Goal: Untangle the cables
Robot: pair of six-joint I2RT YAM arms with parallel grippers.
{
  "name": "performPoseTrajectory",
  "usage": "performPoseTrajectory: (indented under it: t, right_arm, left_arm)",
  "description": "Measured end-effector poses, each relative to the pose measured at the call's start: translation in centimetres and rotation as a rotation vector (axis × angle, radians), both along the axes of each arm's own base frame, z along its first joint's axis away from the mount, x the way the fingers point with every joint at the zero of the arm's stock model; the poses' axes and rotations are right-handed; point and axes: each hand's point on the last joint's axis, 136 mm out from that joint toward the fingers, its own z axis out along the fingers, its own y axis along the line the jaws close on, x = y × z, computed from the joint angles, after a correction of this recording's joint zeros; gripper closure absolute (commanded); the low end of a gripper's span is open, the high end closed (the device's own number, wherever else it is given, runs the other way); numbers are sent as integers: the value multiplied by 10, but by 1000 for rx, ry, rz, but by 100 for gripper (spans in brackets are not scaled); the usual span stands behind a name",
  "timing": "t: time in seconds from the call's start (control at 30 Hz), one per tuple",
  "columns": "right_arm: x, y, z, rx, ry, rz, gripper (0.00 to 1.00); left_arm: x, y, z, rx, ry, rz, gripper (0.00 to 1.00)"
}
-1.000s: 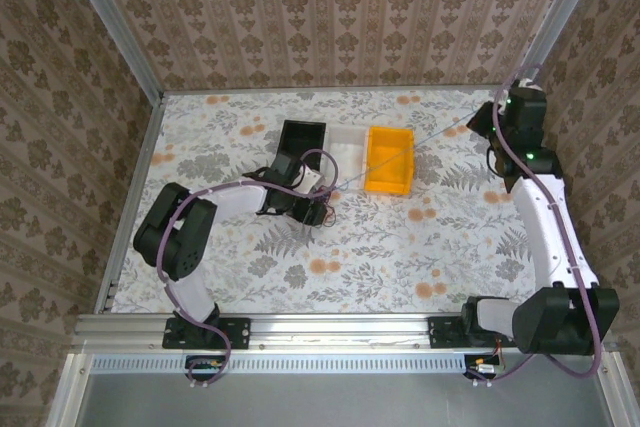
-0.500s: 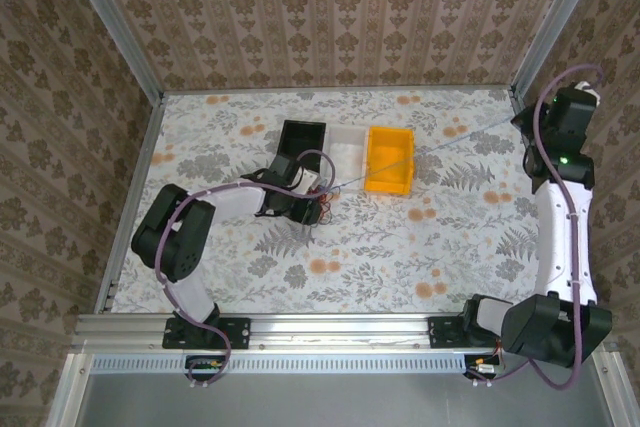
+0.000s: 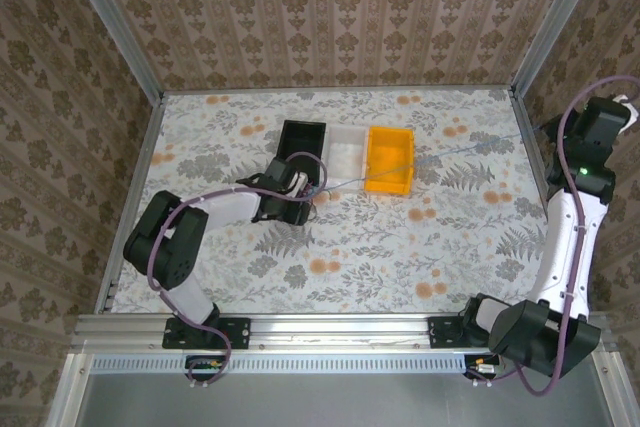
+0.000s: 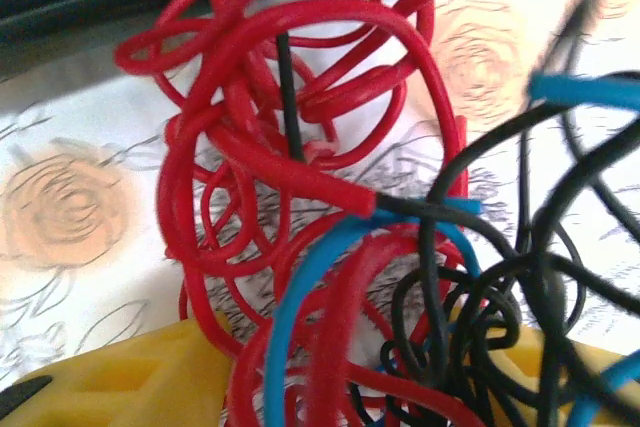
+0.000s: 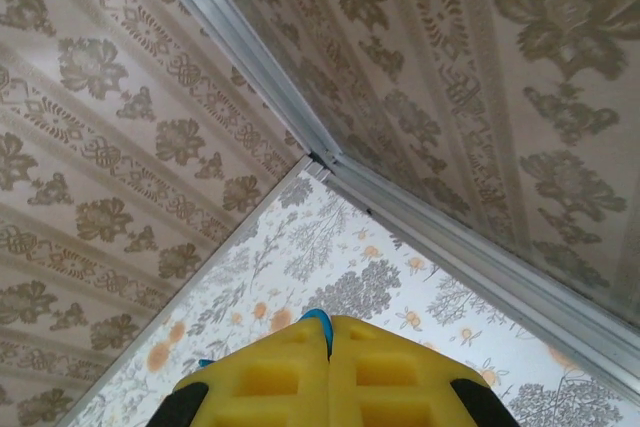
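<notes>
Left gripper [image 4: 365, 387]: on my left wrist feed its yellow pads [image 4: 130, 382] stand partway apart at the bottom corners. The gap between them is packed with strands, but I read it as opening, not clamped on the bundle.
Cables [image 4: 300, 177]: I see a tight knot of red loops with black and blue strands threaded through, rising from between the left pads over the flowered table [image 3: 400, 247]. From overhead the knot sits at the left fingertips, just in front of the bins.
Right gripper [image 5: 328, 335]: the two yellow pads are pressed flat together, with a bit of blue pinched at the top of the seam.
Blue cable [image 5: 316, 319]: on the overhead feed I follow one thin strand running straight from the knot, across the front of the bins, out towards the far right corner where the right gripper is.
Right arm [image 3: 565, 237]: reaches up along the right edge of the table, with its wrist at the side frame.
Bins: a black bin [image 3: 285, 142], a clear bin [image 3: 345, 135] and an orange bin [image 3: 390, 185] stand side by side near the middle back. I cannot see any wire lying in them.
Right wrist view: beyond the pads I look into the corner, with patterned wallpaper and an aluminium rail [image 5: 420, 217].
</notes>
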Motion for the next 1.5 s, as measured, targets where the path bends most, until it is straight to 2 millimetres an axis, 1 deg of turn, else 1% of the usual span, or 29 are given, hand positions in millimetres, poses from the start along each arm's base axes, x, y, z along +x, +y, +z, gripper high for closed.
performPoseTrajectory:
  t: [0.17,0.27,0.43,0.53,0.6,0.67,0.73,0.9,0.93,1.0,1.03,1.13,1.17,1.27,1.33,1.4,1.43,1.5]
  right_arm:
    - [-14,-14,6,-3,-20,-55,100]
    - [-22,-22,9,-1,-31,-88,100]
    - [-29,-27,11,0,-37,-113,100]
    - [-30,-27,12,-2,-38,-113,100]
    - [-32,-29,13,-3,-40,-119,100]
    - [-35,-31,14,-2,-36,-128,100]
    - [-36,-31,16,-6,-37,-132,100]
    - [-40,-34,21,-12,-46,-143,100]
    - [-41,-34,23,-14,-48,-145,100]
    - [-42,-35,24,-16,-52,-149,100]
    - [-42,-36,25,-17,-53,-151,100]
    - [-43,-38,26,-17,-56,-156,100]
    - [-43,-37,26,-15,-57,-151,100]
    - [-38,-32,27,-5,-68,-113,100]
    - [-31,-24,29,-1,-80,-72,100]
    - [-21,-11,32,-3,-94,-14,100]
    - [-16,-2,35,-12,-99,21,100]
    - [-2,24,40,-35,-107,116,100]
  left_arm:
    - [6,19,-2,46,-9,105,34]
    - [8,31,-2,59,-8,177,33]
    - [11,48,-2,58,8,281,33]
    - [13,53,-3,44,15,326,35]
    - [15,61,-3,26,24,376,37]
    - [18,72,-2,1,33,437,40]
    - [20,83,-1,-22,42,498,44]
    - [23,98,0,-72,67,602,52]
    - [24,100,0,-78,69,614,56]
    - [24,104,0,-84,77,643,68]
    - [25,108,0,-91,81,667,72]
    - [25,117,-2,-113,95,718,77]
    - [25,117,-1,-115,96,724,79]
    - [24,115,-1,-104,89,705,99]
    - [23,109,1,-87,72,645,100]
    - [20,89,2,-77,56,539,100]
    - [17,75,3,-75,47,473,100]
    - [8,45,8,-95,32,330,100]
